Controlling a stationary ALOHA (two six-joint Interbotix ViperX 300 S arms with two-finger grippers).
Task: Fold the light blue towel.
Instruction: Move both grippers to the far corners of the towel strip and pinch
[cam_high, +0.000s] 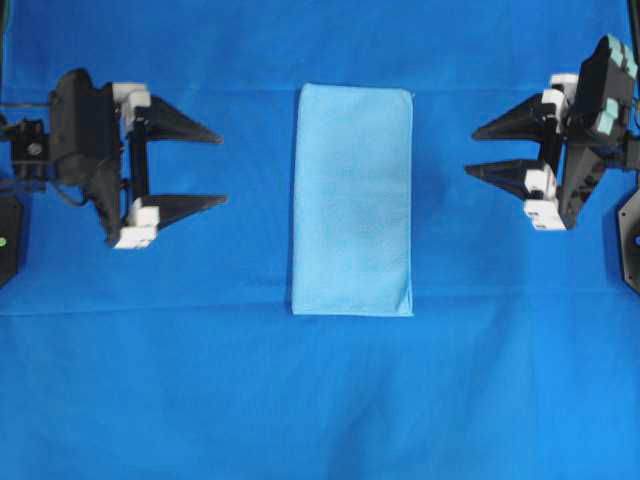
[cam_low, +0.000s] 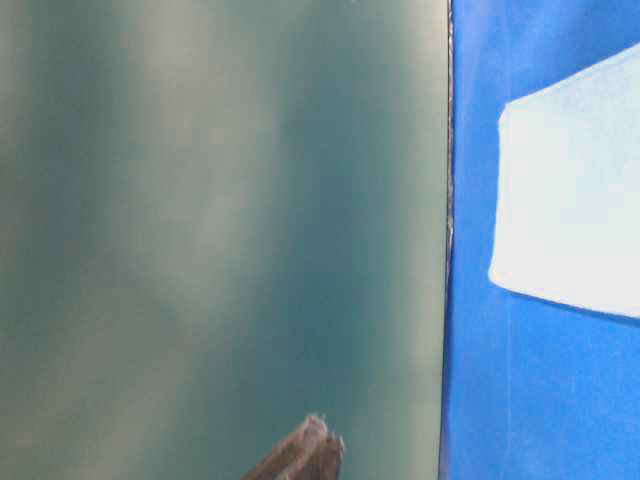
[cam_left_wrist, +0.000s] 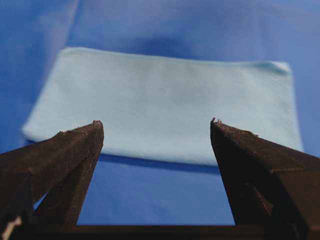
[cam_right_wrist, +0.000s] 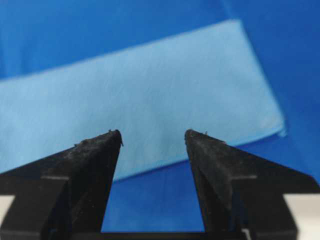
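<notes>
The left tool and right tool both stand with jaws spread wide and hold nothing, each near its own side edge of the worktop, tips pointing inward. Bare deep blue sheet lies between each tool and the light blue towel. The towel rests flat as a tall folded rectangle at the worktop's middle, apart from both tools.

I see the thin pale-blue microfibre towel lying flat mid-bench on the large royal-blue sheet, between my left tool and right tool, touching neither.
</notes>
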